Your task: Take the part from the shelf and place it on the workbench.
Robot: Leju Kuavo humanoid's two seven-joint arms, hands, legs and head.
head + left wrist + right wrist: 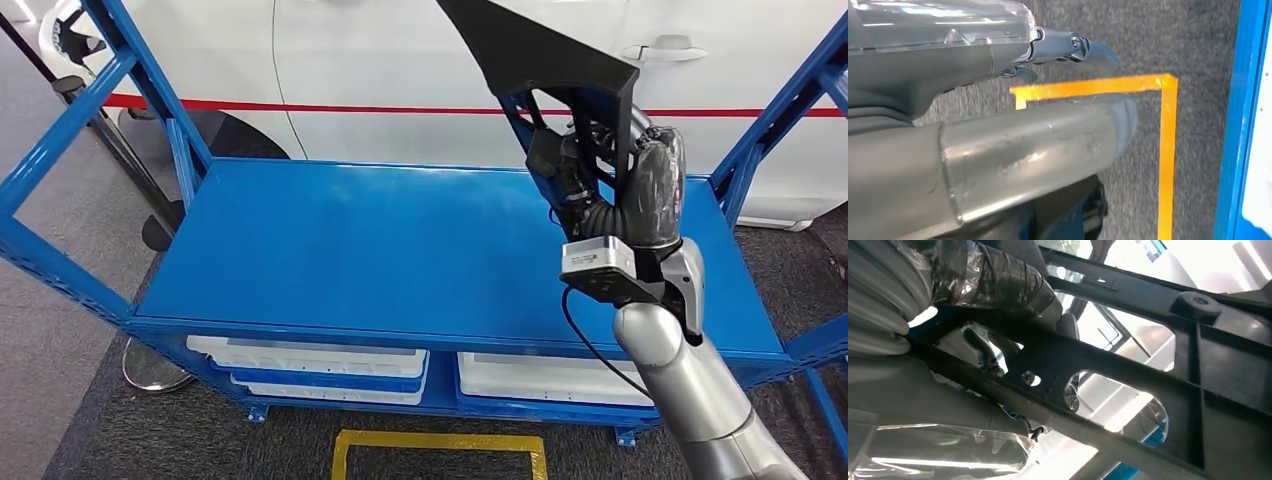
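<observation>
A large black plastic part (pixel 540 55), flat and roughly triangular with ribs and cut-outs, is lifted above the right half of the blue shelf top (pixel 380 250). My right hand (pixel 610 170) grips its lower end, fingers wrapped round a bar of the part. In the right wrist view the part's (pixel 1128 375) ribbed underside with oval holes crosses the picture, and my plastic-wrapped fingers (pixel 998 285) curl over it. My left hand (pixel 1013 105) hangs over the grey carpet with its fingers straight and nothing in them.
The blue shelf frame has slanted uprights left (pixel 60 150) and right (pixel 780 110). White trays (pixel 320 365) sit on the lower level. A white car with a red stripe (pixel 300 105) stands behind. Yellow tape (pixel 440 445) marks the carpet in front.
</observation>
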